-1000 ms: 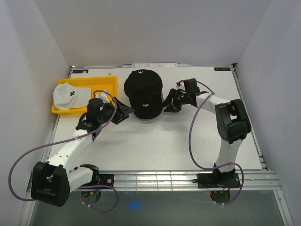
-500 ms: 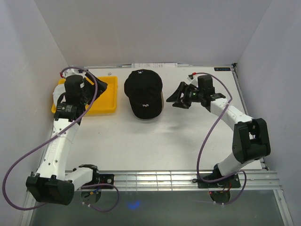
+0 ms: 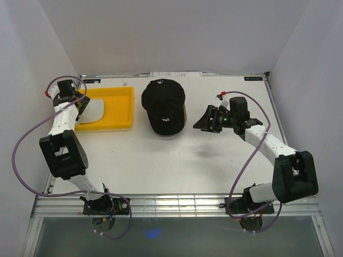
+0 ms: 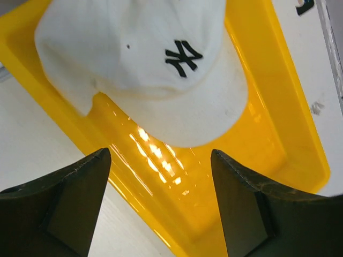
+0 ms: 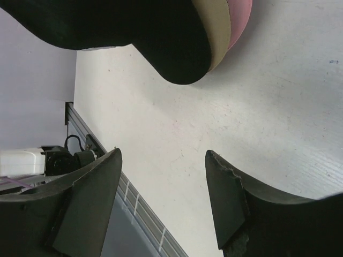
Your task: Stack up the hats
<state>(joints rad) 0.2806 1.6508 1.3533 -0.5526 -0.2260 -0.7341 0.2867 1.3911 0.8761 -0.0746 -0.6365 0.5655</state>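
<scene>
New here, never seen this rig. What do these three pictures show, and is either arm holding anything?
Two robot arms are bolted at the near edge of a white table, each ending in a two-finger gripper. The wide picture is from a fixed overhead camera; the other two come from wrist cameras, so the dark shapes at the bottom are that arm's own fingers. A black cap sits mid-table; the right wrist view shows a tan brim and a pink brim beneath it, so it tops a stack. A white cap lies in a yellow tray on the left. The left gripper hovers open over it; the right gripper is open beside the stack. Neither holds anything.
</scene>
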